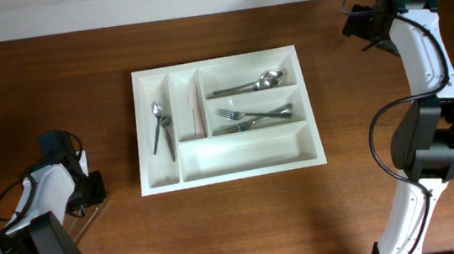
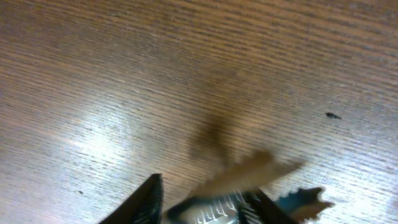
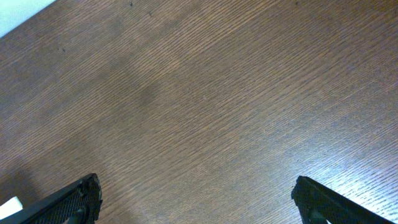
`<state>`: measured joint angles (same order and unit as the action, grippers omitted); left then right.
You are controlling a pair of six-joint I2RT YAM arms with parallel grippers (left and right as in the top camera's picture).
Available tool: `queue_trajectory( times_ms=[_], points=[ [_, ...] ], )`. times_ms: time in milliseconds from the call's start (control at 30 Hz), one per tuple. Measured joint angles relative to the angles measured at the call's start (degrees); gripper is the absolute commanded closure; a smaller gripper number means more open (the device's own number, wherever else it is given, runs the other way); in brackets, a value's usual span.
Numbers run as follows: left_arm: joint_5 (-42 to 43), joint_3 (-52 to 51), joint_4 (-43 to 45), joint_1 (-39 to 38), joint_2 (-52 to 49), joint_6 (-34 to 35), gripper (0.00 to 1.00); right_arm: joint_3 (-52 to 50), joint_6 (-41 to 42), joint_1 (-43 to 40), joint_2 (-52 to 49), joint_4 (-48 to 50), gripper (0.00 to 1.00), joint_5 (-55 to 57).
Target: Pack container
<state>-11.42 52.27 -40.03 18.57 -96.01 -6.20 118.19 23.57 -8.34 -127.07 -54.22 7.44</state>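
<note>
Overhead, tray: the tray [image 1: 238, 153] lies mid-counter [image 1: 37, 88], long side across; its long bottom slot is bare
Overhead, contents: two spoons [image 1: 158, 127] in the left upright slot; a pale thing I cannot identify in the next upright slot; spoons [image 1: 256, 82] in the top long slot; forks [image 1: 251, 116] in the middle one
Overhead, left hand: the left hand [image 1: 92, 192] sits low at the near-left, well apart from the tray, over a thin glinting piece [image 1: 87, 219] on the counter
Overhead, right hand: the right hand [image 1: 364, 24] is at the far right, beyond the tray's corner, near nothing
Left wrist, grip: blurred; two dark fingers [image 2: 148, 200] at the bottom edge with a silvery thing between them, jagged at one end; whether they are clamped on it I cannot tell
Left wrist, doing it well: the step looks like the pickup; pinch the piece across its narrow width, square to the fingers, and lift only once it is firm, since thin flat metal on wood may slip or pivot
Left wrist, placing: judge the kind first; a fork belongs with the forks, a knife in the bare bottom slot; carry it level, line it up with the slot's length, lower it inside the walls before letting go
Right wrist, right hand: fingers spread wide apart, bare wood between them, nothing held
Right wrist, doing it well: leave this arm parked clear of the tray so the left has a free path
</note>
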Motion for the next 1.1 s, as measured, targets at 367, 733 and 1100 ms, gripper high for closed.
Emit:
queue_trajectory(
  times_ms=[367, 733, 1100],
  points=[
    [0.0, -0.1, 2.6, 0.0, 0.0, 0.0, 0.80, 0.0, 0.0, 0.0, 0.0, 0.0, 0.01, 0.0],
    [-7.0, -0.7, 9.7, 0.0, 0.0, -0.7, 0.66, 0.0, 0.0, 0.0, 0.0, 0.0, 0.01, 0.0],
    [-9.4, -1.5, 12.9, 0.0, 0.0, -3.0, 0.58, 0.0, 0.0, 0.0, 0.0, 0.0, 0.01, 0.0]
  ],
)
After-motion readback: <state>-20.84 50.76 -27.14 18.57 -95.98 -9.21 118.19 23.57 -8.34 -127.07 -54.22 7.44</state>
